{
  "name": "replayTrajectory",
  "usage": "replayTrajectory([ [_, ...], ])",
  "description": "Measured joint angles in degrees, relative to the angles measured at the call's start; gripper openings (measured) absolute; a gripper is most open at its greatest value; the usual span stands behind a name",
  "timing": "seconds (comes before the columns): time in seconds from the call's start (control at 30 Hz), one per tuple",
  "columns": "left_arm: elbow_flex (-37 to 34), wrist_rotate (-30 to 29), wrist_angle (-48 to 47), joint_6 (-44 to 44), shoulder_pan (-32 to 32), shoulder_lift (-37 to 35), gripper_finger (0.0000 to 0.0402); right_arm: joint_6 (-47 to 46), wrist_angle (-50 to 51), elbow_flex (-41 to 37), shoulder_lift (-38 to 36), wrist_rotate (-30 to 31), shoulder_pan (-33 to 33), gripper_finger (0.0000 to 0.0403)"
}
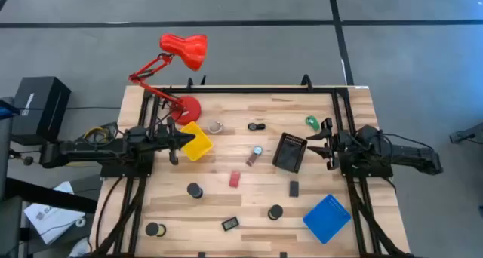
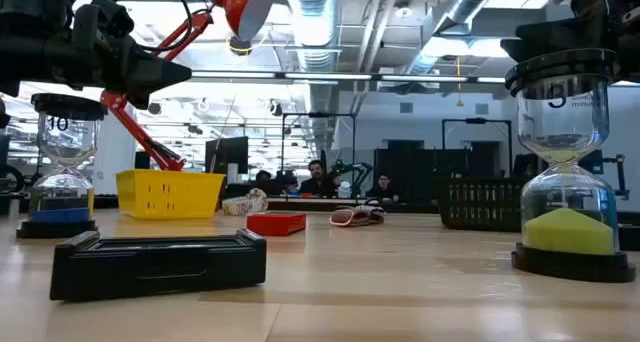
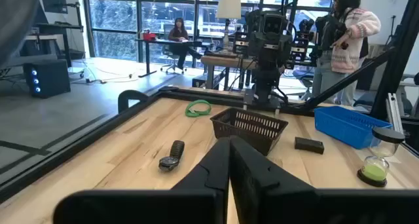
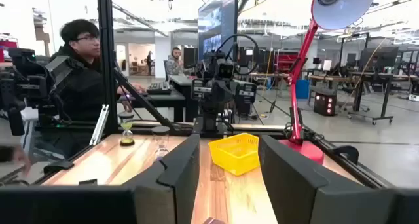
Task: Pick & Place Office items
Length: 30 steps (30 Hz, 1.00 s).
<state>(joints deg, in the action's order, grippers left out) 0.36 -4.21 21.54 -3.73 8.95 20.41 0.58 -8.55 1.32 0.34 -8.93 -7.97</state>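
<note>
From above, the tabletop [image 1: 256, 201] is seen with both arms held over its side edges: the left end effector [image 1: 175, 143] sits beside the yellow tray [image 1: 196, 141] near the left edge, its fingers pressed together on nothing, and the right end effector [image 1: 317, 142] sits near the right edge beside the black tray [image 1: 289, 152], its fingers spread apart and empty. The office items are scattered between them: a red block [image 1: 235, 179] at the middle, a green piece [image 1: 311, 122] toward the far right corner, a black disc [image 1: 195, 189] left of the red block, another disc [image 1: 275, 211] and a black block [image 1: 293, 188] nearer the front edge, and a silvery bit [image 1: 256, 152] by the black tray. A blue tray [image 1: 327, 218] lies at the front right corner, and a red desk lamp [image 1: 178, 62] stands at the far left corner. At table-top height, a black block [image 2: 158, 261] lies close in front, flanked by two sand timers [image 2: 62, 162] and [image 2: 565, 162]. In the left wrist view, the closed fingers [image 3: 252, 178] point across to the black tray [image 3: 250, 128] and a green loop [image 3: 198, 109]. In the right wrist view, parted fingers [image 4: 178, 168] frame the yellow tray [image 4: 237, 152]; a person [image 4: 75, 86] is seated beyond the tabletop.
</note>
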Motion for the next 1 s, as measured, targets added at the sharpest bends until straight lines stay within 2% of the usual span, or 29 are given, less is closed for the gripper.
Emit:
replayTrajectory([
  [0.9, 0.0, 0.0, 1.0, -0.1, 0.0, 0.0, 0.0003, 2.9, -4.4, 0.0, 0.0, 0.4, 0.0, 0.0147],
  [1.0, 0.0, 0.0, 1.0, -4.4, 0.0, 0.1, 0.0003, 2.9, -4.4, 0.0, 0.0, 0.4, 0.0, 0.0147],
])
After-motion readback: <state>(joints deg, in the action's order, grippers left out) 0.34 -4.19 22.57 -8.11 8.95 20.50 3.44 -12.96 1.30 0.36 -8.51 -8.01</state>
